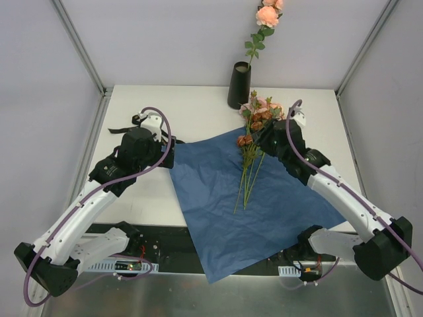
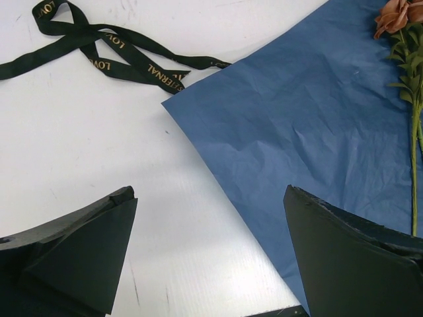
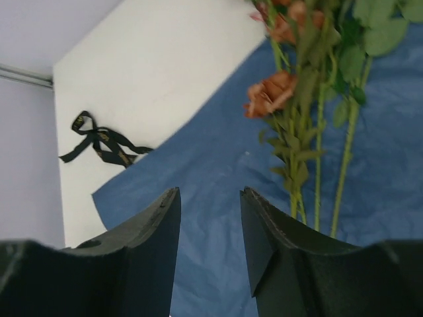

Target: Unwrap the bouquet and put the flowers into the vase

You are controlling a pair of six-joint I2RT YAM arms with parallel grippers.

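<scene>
Blue sheet (image 1: pixel 264 211) lying opened flat on white table (image 1: pixel 198 109). Flowers (image 1: pixel 254 132) lying loose on sheet's far right part, stems pointing toward its near edge. Vase (image 1: pixel 238 84) standing upright just beyond sheet's far corner, one pink rose (image 1: pixel 268 14) standing in it. Black ribbon (image 2: pixel 106 46) lying off sheet's left corner. Left gripper (image 2: pixel 210 198) hovering over sheet's left edge, jaws spread wide, gripping nothing. Right gripper (image 3: pixel 210 195) hovering over sheet beside flower stems, jaws partly apart, nothing between them.
</scene>
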